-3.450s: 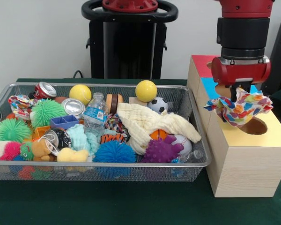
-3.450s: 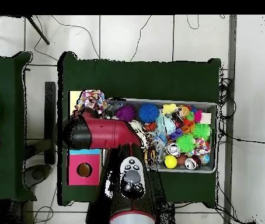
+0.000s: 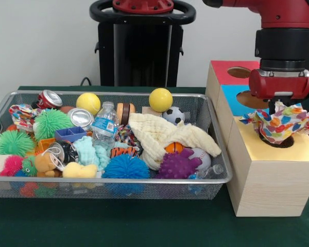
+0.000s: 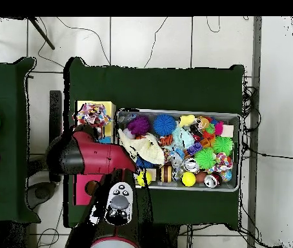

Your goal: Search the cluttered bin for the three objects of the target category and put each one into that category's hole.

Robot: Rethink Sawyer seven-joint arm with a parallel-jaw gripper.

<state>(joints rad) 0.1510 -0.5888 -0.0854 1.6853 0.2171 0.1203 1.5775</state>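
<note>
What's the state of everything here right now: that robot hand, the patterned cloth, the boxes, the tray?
gripper: above the yellow-topped cube, fingers hidden, open or shut unclear.
printed cloth: bunched, sitting in the hole, mostly sticking out.
yellow-topped cube: hole plugged by cloth.
blue-topped cube: hole open.
red-topped cube: hole open.
wire-mesh bin: full of toys.
</note>
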